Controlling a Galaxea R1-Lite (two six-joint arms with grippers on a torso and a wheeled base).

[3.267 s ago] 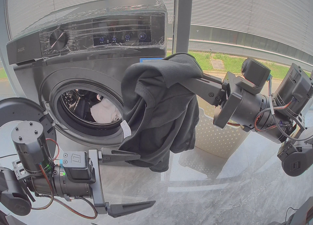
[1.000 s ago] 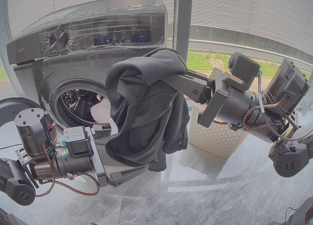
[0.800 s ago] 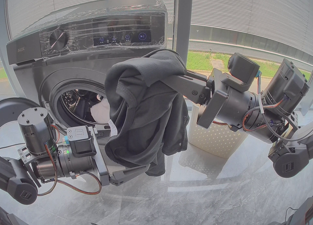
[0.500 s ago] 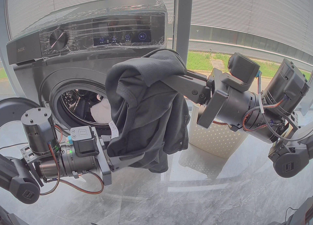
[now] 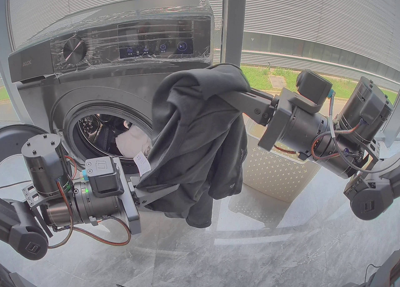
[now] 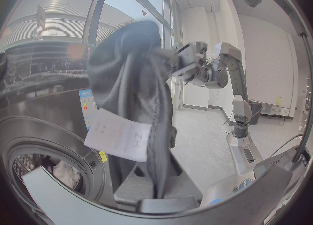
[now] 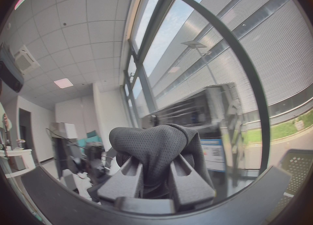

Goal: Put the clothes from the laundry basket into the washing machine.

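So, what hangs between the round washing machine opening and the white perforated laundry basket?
The dark grey mesh garment hangs there, as the head view shows.

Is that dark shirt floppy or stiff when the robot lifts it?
Probably floppy: the shirt droops in loose folds below the right gripper, which pinches just its top. It looks light too, since that small pinch and one by the left gripper hold all of it up. The mesh-like cloth likely isn't slippery, but it may swing when moved.
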